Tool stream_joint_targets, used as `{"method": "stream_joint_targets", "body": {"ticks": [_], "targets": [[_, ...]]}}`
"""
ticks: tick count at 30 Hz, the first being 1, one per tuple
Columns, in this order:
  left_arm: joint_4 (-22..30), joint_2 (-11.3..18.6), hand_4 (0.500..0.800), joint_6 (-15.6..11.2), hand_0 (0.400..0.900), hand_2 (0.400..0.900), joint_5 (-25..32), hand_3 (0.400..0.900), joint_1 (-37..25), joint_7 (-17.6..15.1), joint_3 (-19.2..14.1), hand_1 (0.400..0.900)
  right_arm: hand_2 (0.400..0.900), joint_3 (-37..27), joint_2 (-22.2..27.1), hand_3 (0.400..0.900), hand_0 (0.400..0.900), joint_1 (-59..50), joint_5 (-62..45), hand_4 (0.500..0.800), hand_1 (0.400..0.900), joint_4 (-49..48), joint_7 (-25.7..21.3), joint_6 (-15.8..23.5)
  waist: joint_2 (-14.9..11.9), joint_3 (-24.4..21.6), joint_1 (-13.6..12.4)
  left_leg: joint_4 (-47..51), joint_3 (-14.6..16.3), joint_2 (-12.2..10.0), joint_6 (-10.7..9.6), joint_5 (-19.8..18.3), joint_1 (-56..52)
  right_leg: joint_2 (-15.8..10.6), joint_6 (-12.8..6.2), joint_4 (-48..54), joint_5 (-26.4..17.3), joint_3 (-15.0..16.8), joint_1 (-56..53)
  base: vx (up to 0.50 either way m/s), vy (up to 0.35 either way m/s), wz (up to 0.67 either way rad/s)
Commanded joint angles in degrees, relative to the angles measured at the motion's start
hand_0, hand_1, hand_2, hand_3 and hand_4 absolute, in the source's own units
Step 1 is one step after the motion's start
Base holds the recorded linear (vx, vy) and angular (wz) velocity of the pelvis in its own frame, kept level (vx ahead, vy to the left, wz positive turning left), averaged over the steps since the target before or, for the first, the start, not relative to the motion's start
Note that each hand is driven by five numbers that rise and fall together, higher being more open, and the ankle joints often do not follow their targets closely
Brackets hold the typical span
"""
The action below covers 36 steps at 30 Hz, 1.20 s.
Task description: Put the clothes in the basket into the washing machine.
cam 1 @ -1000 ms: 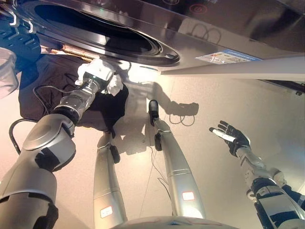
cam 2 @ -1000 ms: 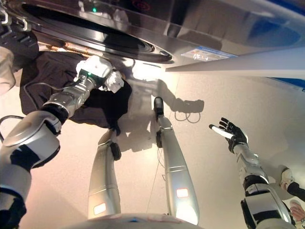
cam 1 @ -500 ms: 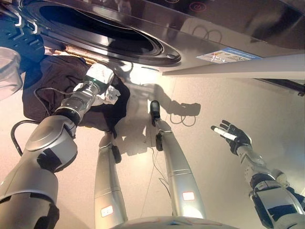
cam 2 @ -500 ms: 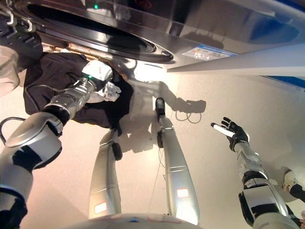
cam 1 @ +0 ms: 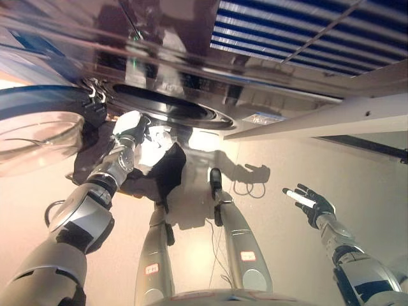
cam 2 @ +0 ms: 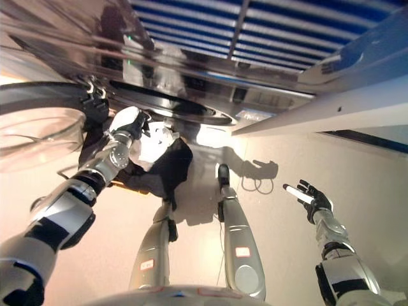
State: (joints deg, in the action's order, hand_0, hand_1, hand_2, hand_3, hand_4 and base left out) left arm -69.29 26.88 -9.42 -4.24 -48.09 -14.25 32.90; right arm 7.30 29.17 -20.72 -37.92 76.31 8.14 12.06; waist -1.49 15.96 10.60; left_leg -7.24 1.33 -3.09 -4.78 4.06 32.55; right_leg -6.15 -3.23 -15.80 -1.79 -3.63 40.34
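My left hand point(cam 1: 131, 126) is raised just below the washing machine's round drum opening point(cam 1: 167, 109). It is shut on a white garment point(cam 1: 155, 143) bunched next to the hand, and a dark garment point(cam 1: 167, 172) lies below it. The same white garment shows in the right eye view point(cam 2: 167, 167). My right hand point(cam 1: 310, 201) is open and empty, held out over the floor at the right, far from the machine.
The machine's round glass door point(cam 1: 37, 138) stands open at the left, next to my left arm. The machine's shiny front panel point(cam 1: 255, 95) fills the top of the view. A pale ledge point(cam 1: 331, 118) runs along the right above the light floor point(cam 1: 280, 159).
The camera has tilted up, so more of the machine shows. My left hand has lifted the white garment closer to the drum opening. The right hand has stayed in place.
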Motion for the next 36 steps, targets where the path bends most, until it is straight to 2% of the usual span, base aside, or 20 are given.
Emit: {"method": "stream_joint_targets", "body": {"ticks": [1,3,5,6,7,8,9,11,13,18,24,27,28,30,31,32,33,36], "targets": [[-1.0,-3.3,0.5,-5.4,0.4,0.4,27.2,0.4,1.9,4.4,-13.7,0.4,0.9,-2.7,2.3,0.9,0.9,6.0,0.8,0.8,0.9,4.7,-0.3,-0.7,0.2,-2.8,0.3,-0.1,-0.2,4.6,1.4,-1.4,-0.4,2.3,-3.13,14.6,-7.5,-1.5,-10.0,0.05,-0.024,0.0],[-0.8,-5.6,0.5,-6.1,0.4,0.4,38.4,0.4,3.3,7.8,-18.7,0.4,0.9,-3.6,1.9,0.9,0.9,6.5,0.8,0.8,0.9,5.3,-0.5,-1.0,0.2,-3.1,0.3,1.7,-0.1,4.6,1.4,-0.8,-2.4,2.4,-3.13,15.7,-7.6,-1.6,-11.6,0.05,-0.022,-0.01],[-1.9,-7.2,0.5,-5.5,0.4,0.4,46.5,0.4,2.6,9.7,-21.9,0.4,0.9,-3.8,2.0,0.9,0.9,6.5,0.8,0.8,0.9,5.8,-0.5,-1.7,0.1,-3.4,0.4,3.1,-0.1,4.3,1.3,-0.7,-4.3,2.9,-3.04,16.2,-7.4,-1.7,-13.0,0.05,-0.014,-0.07],[-2.2,-7.6,0.5,-5.5,0.4,0.4,48.4,0.4,1.7,10.0,-22.8,0.4,0.9,-3.8,2.2,0.9,0.9,6.5,0.8,0.8,0.9,6.1,-0.6,-2.1,0.1,-3.6,0.6,3.6,0.0,4.1,1.3,-0.6,-5.0,3.0,-3.0,16.5,-7.4,-1.6,-13.6,0.0,0.0,0.0],[-1.9,-8.7,0.5,-5.1,0.4,0.4,48.1,0.4,1.9,10.1,-22.0,0.4,0.9,-3.7,1.5,0.9,0.9,6.5,-0.4,0.8,0.9,5.4,-0.9,-1.8,0.1,-3.7,0.5,3.9,-0.3,4.3,1.4,-0.1,-5.0,3.0,-2.88,16.6,-7.6,-1.9,-13.7,0.03,-0.03,0.04],[-2.8,-10.5,0.5,-4.4,0.4,0.4,51.5,0.4,1.4,9.4,-23.2,0.4,0.9,-2.3,0.2,0.9,0.9,5.7,-0.8,0.8,0.9,4.3,-1.1,-2.6,0.1,-3.8,0.2,4.0,-0.3,4.0,1.2,-0.2,-5.5,3.3,-2.73,16.7,-7.2,-1.9,-14.2,0.01,-0.038,0.07],[-3.5,-11.3,0.5,-5.0,0.4,0.4,53.9,0.4,-0.3,8.5,-23.4,0.4,0.9,-0.6,-0.4,0.9,0.9,4.2,-1.2,0.8,0.9,4.7,-1.4,-2.9,-0.1,-3.9,0.2,4.4,-0.3,4.0,1.2,0.3,-5.6,3.3,-2.7,16.8,-7.4,-2.0,-14.2,0.03,-0.034,0.01],[-5.5,-12.4,0.5,-4.0,0.4,0.4,57.6,0.4,-4.9,8.3,-23.5,0.4,0.9,1.0,-1.7,0.9,0.9,1.1,-1.7,0.8,0.9,5.8,-2.6,-3.4,-0.2,-4.2,0.3,5.2,-0.2,3.6,1.1,0.4,-6.3,3.7,-2.63,16.7,-7.2,-2.0,-14.2,0.01,-0.022,-0.04],[-6.4,-12.7,0.5,-3.8,0.4,0.4,56.6,0.4,-8.0,7.5,-22.9,0.4,0.9,1.8,-2.8,0.9,0.9,-0.2,-2.2,0.8,0.9,5.9,-3.6,-3.7,-0.4,-4.4,0.8,6.6,-0.1,3.4,1.1,1.4,-6.2,3.9,-2.65,16.8,-7.6,-2.1,-13.5,-0.01,-0.012,-0.08],[-8.0,-13.3,0.5,-3.7,0.4,0.4,58.4,0.4,-13.5,5.1,-24.3,0.4,0.9,2.8,-4.4,0.9,0.9,-2.4,-4.3,0.8,0.9,5.0,-5.6,-3.7,-1.7,-4.1,2.3,8.7,1.0,2.0,0.8,2.1,-6.3,4.7,-2.91,17.1,-7.6,-1.5,-12.2,0.02,-0.017,-0.22],[-9.0,-11.5,0.5,-4.3,0.4,0.4,58.8,0.4,-18.1,3.6,-24.9,0.4,0.9,2.6,-5.6,0.9,0.9,-2.4,-5.6,0.8,0.9,3.8,-7.2,-2.7,-4.1,-3.5,4.3,7.4,1.9,1.2,0.8,2.3,-3.3,5.6,-2.74,16.7,-8.5,-0.2,-8.8,0.02,-0.018,-0.32],[-9.8,-7.3,0.5,-4.3,0.4,0.4,58.9,0.4,-21.1,3.0,-25.7,0.4,0.9,1.6,-5.6,0.9,0.9,-0.5,-5.9,0.8,0.9,1.9,-7.5,-2.0,-5.7,-4.3,5.9,7.8,2.4,0.2,0.7,2.1,-1.3,6.4,-2.95,17.2,-8.9,0.5,-6.6,0.05,-0.025,-0.22],[-9.8,-7.3,0.5,-4.3,0.4,0.4,59.0,0.4,-21.1,3.1,-25.6,0.4,0.9,1.6,-5.7,0.9,0.9,-0.5,-5.9,0.8,0.9,1.9,-7.6,-2.0,-5.7,-4.4,5.9,7.8,2.4,0.2,0.7,2.1,-1.2,6.4,-2.95,17.2,-8.9,0.5,-6.4,0.03,-0.009,-0.11],[-9.4,-4.9,0.5,-4.7,0.4,0.4,58.4,0.4,-23.6,2.6,-25.2,0.4,0.9,0.4,-5.5,0.9,0.9,2.5,-5.8,0.8,0.9,0.3,-7.6,-1.2,-6.5,-4.7,7.1,7.6,2.3,-0.2,0.6,2.2,0.4,6.6,-2.99,17.2,-9.1,0.8,-4.8,0.05,-0.022,-0.12],[-9.6,-4.5,0.538,-4.7,0.463,0.463,57.4,0.463,-23.9,2.6,-24.7,0.463,0.9,0.2,-5.8,0.9,0.9,3.8,-5.3,0.8,0.9,-0.2,-7.6,-0.9,-6.5,-4.9,7.4,7.4,2.1,-0.3,0.6,2.1,0.8,6.7,-2.97,17.0,-9.1,0.8,-4.4,0.06,-0.022,-0.07],[-9.9,-4.0,0.72,-4.7,0.767,0.767,56.8,0.767,-24.1,2.4,-24.6,0.767,0.9,0.2,-6.0,0.9,0.9,4.8,-4.9,0.8,0.9,-0.5,-7.6,-0.6,-6.6,-5.0,7.6,7.1,2.0,-0.3,0.6,2.0,1.2,6.6,-2.98,16.9,-9.1,0.9,-4.0,0.05,-0.007,0.0],[-9.6,-3.8,0.8,-5.0,0.9,0.9,56.4,0.9,-24.2,2.1,-24.4,0.9,0.9,-0.2,-5.9,0.9,0.9,5.5,-4.9,0.8,0.9,-0.8,-7.7,-0.5,-6.6,-5.2,7.7,7.0,1.9,-0.2,0.6,1.9,1.4,6.5,-3.01,17.0,-9.1,0.9,-3.8,0.04,-0.001,0.03],[-10.3,-2.6,0.8,-5.0,0.9,0.9,55.9,0.9,-23.8,2.5,-24.2,0.9,0.9,0.1,-6.3,0.9,0.9,6.7,-4.6,0.8,0.9,-1.6,-7.2,0.1,-6.3,-5.6,7.8,6.9,1.7,0.0,0.6,1.7,1.7,6.4,-2.98,17.0,-9.1,0.9,-3.4,0.04,0.006,0.05]]}}
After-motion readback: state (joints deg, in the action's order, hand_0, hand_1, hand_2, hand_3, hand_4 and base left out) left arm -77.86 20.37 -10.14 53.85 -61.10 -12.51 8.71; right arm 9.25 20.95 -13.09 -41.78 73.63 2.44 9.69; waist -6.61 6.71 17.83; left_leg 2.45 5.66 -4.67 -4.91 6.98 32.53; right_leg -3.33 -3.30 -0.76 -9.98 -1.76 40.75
